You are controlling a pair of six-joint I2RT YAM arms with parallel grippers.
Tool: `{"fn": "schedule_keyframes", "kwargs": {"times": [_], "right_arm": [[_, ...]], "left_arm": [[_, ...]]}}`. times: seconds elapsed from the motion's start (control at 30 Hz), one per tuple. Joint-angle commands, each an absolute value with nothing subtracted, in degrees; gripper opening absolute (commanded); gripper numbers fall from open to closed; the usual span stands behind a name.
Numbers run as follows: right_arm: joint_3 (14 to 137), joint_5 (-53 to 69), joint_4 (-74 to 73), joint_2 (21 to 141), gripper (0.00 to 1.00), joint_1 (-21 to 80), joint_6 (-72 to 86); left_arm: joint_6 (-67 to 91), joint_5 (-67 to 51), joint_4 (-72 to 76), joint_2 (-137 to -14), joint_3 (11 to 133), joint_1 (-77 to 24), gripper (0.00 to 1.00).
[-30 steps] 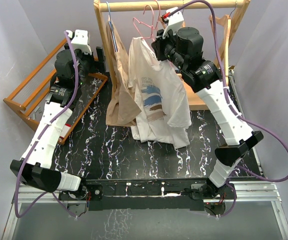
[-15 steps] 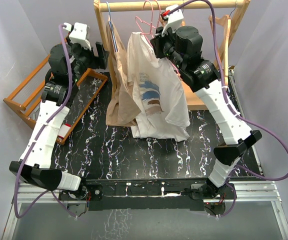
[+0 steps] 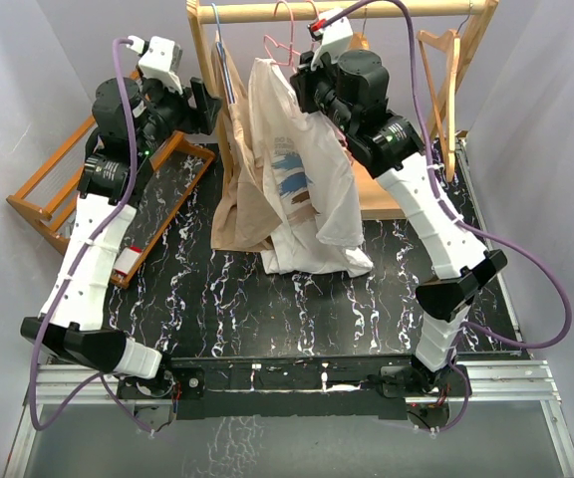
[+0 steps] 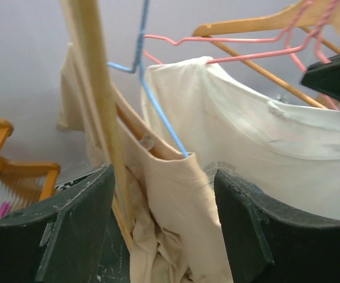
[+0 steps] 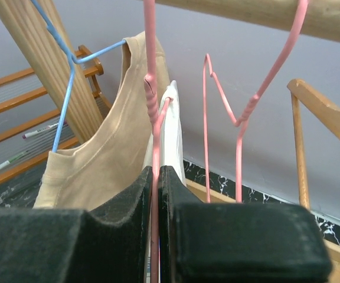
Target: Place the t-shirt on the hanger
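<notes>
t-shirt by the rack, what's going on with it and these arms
The right claw is shut on the wire of the pink hanger, holding it up by the wooden rail with the white t-shirt draped over it. The left claw is open and holds nothing, facing the beige garment on the blue hanger. Whether the pink hook sits on the rail is unclear.

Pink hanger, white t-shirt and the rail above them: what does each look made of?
The pink hanger: thin metal wire, probably pink-coated and glossy, twisted at the neck. The t-shirt: soft matte white fabric, likely cotton knit, draping in folds. The rail: round wood by its pale colour, smooth finish.
</notes>
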State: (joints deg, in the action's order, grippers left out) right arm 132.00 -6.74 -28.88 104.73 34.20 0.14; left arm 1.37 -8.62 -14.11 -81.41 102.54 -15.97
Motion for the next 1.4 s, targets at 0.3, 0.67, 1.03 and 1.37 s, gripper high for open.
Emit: {"fn": "schedule_keyframes", "kwargs": {"times": [0.3, 0.67, 1.03, 1.37], "right_arm": [[123.07, -4.87, -30.0, 89.35, 0.08, 34.87, 3.34], [115.28, 1.45, -40.98, 79.27, 0.08, 34.84, 4.88], [110.57, 2.72, -40.28, 77.08, 0.08, 34.84, 5.15], [110.69, 0.71, -37.75, 76.91, 0.08, 34.87, 5.1]], "left_arm": [[-1.69, -20.47, -17.61, -89.0, 110.41, -29.51, 0.61], [-3.36, -15.7, -17.14, -88.45, 109.71, -29.63, 0.54], [8.28, -26.43, -20.49, -91.6, 113.56, -29.69, 0.35], [10.49, -25.56, -22.38, -90.72, 109.13, -29.84, 0.3]]}}
